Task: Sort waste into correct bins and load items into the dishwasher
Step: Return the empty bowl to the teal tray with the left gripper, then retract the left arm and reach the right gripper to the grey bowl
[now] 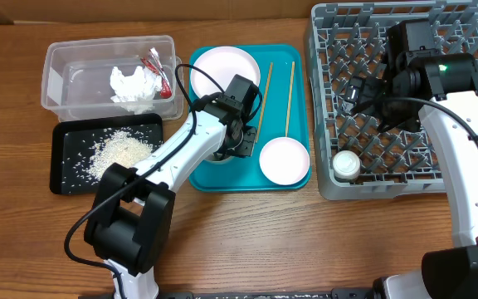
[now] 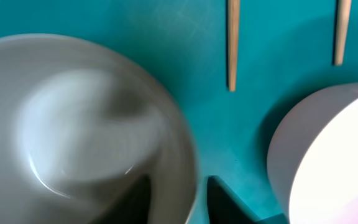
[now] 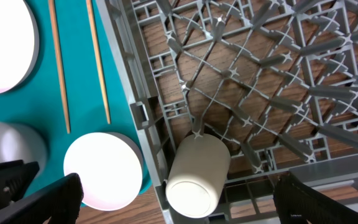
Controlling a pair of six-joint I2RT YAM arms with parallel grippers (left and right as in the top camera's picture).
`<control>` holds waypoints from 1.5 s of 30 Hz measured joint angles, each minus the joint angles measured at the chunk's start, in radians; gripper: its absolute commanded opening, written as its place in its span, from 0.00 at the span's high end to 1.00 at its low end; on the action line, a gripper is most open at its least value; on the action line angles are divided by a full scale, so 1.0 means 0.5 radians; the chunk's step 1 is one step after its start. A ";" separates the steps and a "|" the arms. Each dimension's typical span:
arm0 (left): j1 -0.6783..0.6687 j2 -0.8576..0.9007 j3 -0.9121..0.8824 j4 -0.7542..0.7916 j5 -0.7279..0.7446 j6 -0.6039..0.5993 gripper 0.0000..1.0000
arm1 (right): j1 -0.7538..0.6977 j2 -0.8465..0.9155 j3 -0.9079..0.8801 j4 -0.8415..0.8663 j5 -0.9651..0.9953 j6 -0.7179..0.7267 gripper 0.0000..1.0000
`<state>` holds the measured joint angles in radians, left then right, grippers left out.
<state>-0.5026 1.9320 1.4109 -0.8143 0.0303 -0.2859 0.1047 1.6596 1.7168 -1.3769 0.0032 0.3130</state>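
Observation:
My left gripper (image 1: pixel 235 145) (image 2: pixel 179 199) is partly open around the rim of a white bowl (image 2: pixel 73 124) on the teal tray, one finger inside and one outside. The arm hides this bowl in the overhead view. A second white bowl (image 1: pixel 285 159) (image 2: pixel 328 162) stands to its right. The white plate (image 1: pixel 224 72) and two chopsticks (image 1: pixel 264 95) (image 2: pixel 233 43) also lie on the tray. My right gripper (image 1: pixel 363 91) (image 3: pixel 179 186) is open and empty above the grey dish rack (image 1: pixel 318 124). A small white cup (image 1: pixel 346 164) (image 3: pixel 197 174) lies in the rack's front left corner.
The clear tub (image 1: pixel 56 83) holds crumpled tissue (image 1: pixel 131 83) and a red-and-white wrapper (image 1: pixel 158 71). The black tray (image 1: pixel 65 166) in front of it holds loose rice (image 1: pixel 119 149). The teal tray (image 1: pixel 276 108) sits between these bins and the rack.

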 measured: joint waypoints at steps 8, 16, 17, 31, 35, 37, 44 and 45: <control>0.000 0.000 0.167 -0.198 0.053 0.032 0.59 | 0.000 0.000 0.000 0.002 0.000 0.000 0.00; 0.000 0.000 0.489 -0.335 0.185 0.113 0.53 | 0.002 0.000 0.000 0.032 -0.050 0.000 0.00; 0.000 0.000 0.499 -0.334 0.213 0.119 0.53 | 0.002 0.000 0.000 0.033 -0.053 0.000 0.00; 0.001 0.000 0.503 -0.356 0.400 0.150 0.32 | 0.003 0.000 0.000 0.102 -0.169 0.000 0.00; 0.000 0.000 0.503 -0.407 0.423 0.151 0.33 | 0.004 0.000 0.000 0.101 -0.172 0.001 0.00; 0.000 0.000 0.503 -0.407 0.427 0.152 0.34 | 0.003 0.000 0.000 0.101 -0.185 0.001 0.00; -0.018 0.020 0.503 -0.407 0.427 0.154 0.36 | 0.003 0.000 0.000 0.098 -0.200 0.001 0.00; -0.023 0.031 0.503 -0.407 0.427 0.156 0.36 | 0.003 0.000 0.000 0.098 -0.201 0.000 0.00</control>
<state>-0.5140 1.9472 1.6623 -1.0176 0.2440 -0.2077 0.1062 1.6596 1.7168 -1.3277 -0.0975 0.3130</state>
